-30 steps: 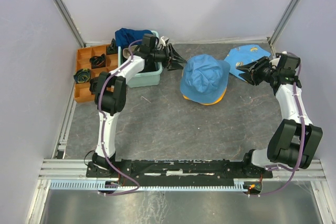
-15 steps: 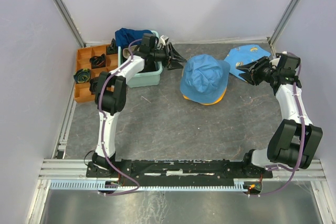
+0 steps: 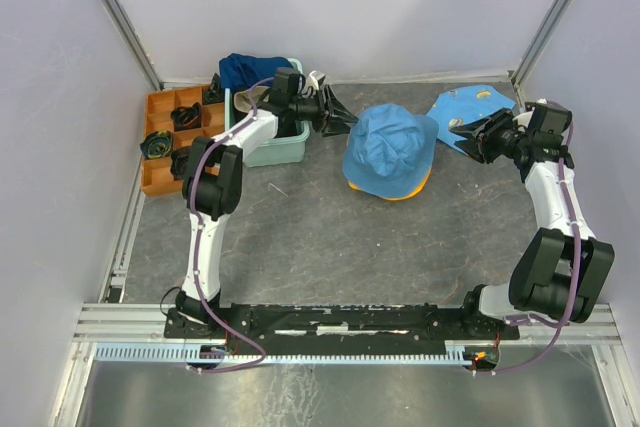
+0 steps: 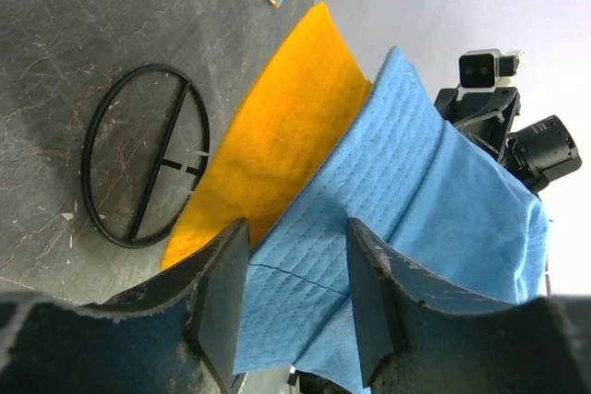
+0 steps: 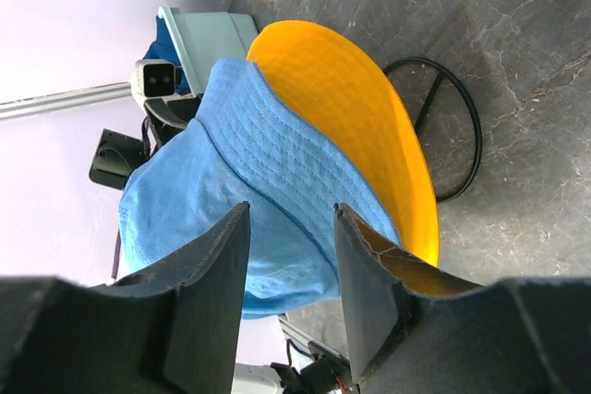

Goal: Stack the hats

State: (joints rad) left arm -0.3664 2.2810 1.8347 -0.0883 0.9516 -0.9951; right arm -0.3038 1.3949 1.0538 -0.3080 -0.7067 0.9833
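Two hats are already nested in the middle of the tabletop (image 3: 320, 237): the light blue hat (image 3: 390, 142) sits crown-up over the yellow hat (image 4: 277, 126), whose brim shows only along the near edge. The left gripper (image 3: 350, 119) hovers just beside the stack's left brim and the right gripper (image 3: 462, 135) just beside its right brim. On both, the fingers stand apart with nothing between them.

The step in hand looks like gripping the light blue hat's brim with the left gripper to adjust it; the navy hat (image 3: 245, 69) is bunched on the far rim of the green tub (image 3: 275, 155) close behind the left arm. To do it well, pinch a firm fold of brim rather than loose crown fabric. Ease it over the yellow hat and settle it centred, so the brims line up, before letting go. The right arm could steady the stack's brim — soft fabric drags easily.

Counted: three hats in plain sight — one yellow, one light blue, one navy; I cannot make out a black one. There is also one green tub, one printed blue cloth (image 3: 475, 104), one orange tray (image 3: 150, 183), one black wire ring (image 4: 164, 164) lying beside the stack, and two arms.
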